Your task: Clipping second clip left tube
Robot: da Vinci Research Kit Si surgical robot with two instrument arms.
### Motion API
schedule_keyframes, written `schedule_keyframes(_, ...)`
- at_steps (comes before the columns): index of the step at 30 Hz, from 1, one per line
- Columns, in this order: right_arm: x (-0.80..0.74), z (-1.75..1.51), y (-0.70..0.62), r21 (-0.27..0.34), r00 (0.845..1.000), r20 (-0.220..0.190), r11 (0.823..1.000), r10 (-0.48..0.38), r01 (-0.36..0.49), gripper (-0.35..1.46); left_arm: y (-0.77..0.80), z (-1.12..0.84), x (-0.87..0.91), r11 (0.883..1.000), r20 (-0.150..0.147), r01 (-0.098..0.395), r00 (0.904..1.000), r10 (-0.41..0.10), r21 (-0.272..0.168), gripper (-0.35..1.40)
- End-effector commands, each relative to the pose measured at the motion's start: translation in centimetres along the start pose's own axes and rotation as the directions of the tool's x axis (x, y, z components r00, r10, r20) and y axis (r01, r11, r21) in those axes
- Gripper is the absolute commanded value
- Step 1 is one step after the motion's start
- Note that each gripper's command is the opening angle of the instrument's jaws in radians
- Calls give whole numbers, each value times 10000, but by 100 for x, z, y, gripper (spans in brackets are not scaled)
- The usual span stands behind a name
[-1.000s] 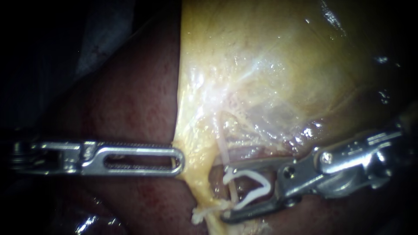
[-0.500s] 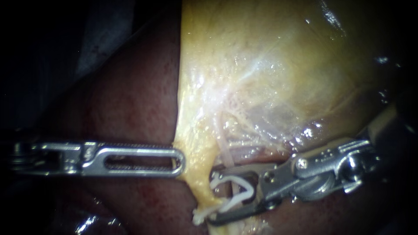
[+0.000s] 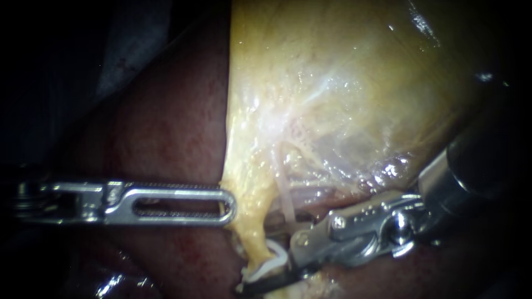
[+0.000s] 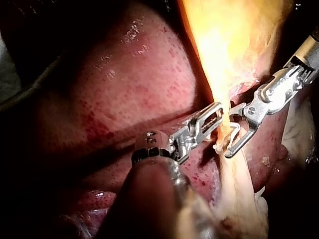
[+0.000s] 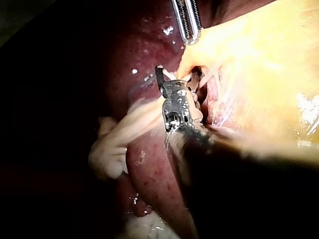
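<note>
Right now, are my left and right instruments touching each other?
Apart. The endoscope view shows a strip of yellow tissue, gripped by the left instrument, lying between its tip and the right instrument, which holds a clip.

Taken from the clip [image 3: 270, 266] in the endoscope view: bare liver [image 3: 166, 127] lies open from 9 to 11 o'clock, the one wide way in, though the left instrument [image 3: 227, 205], clamped on the yellow edge of the gallbladder [image 3: 343, 83], lies across it at 10. The gallbladder wall closes off 12 to 2, with the tube [image 3: 285, 199] running up at 12. The right instrument [image 3: 269, 274], jaws pinching the clip, and its dark shaft fill 2 to 3 o'clock.
</note>
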Motion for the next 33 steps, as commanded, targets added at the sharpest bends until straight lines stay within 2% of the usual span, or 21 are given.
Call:
schedule_keyframes(1, 0, 0, 1, -11, 10000, -2, 10000, 1, -1, 56, 0, 1, 0, 10000, -2, -2, 10000, 2, -1, 0)
schedule_keyframes(9, -5, 3, 9, -46, 9984, 38, 9984, 572, -571, 49, 1, 1, 1, 10000, 3, -4, 10000, 4, -6, 0)
schedule_keyframes(12, -7, 4, 12, -75, 9946, 71, 9946, 1034, -1034, 36, 1, 1, 1, 10000, 4, -4, 10000, 4, -7, 0)
schedule_keyframes(14, -8, 4, 13, 111, 9895, 182, 9895, 1436, -1438, 3, 1, 1, 1, 10000, 4, -4, 10000, 4, -7, 0)
schedule_keyframes(17, -8, 3, 13, 177, 9853, 353, 9857, 1671, -1678, -16, 1, 2, 1, 10000, 5, -5, 10000, 5, -8, 0)
schedule_keyframes(20, -9, 3, 13, 344, 9843, 441, 9845, 1706, -1722, -26, 1, 2, 1, 10000, 4, -5, 10000, 5, -8, 0)
schedule_keyframes(33, -11, 5, 14, 360, 9838, 471, 9840, 1729, -1747, -29, 2, 4, 2, 10000, 13, -12, 10000, 12, -18, 0)
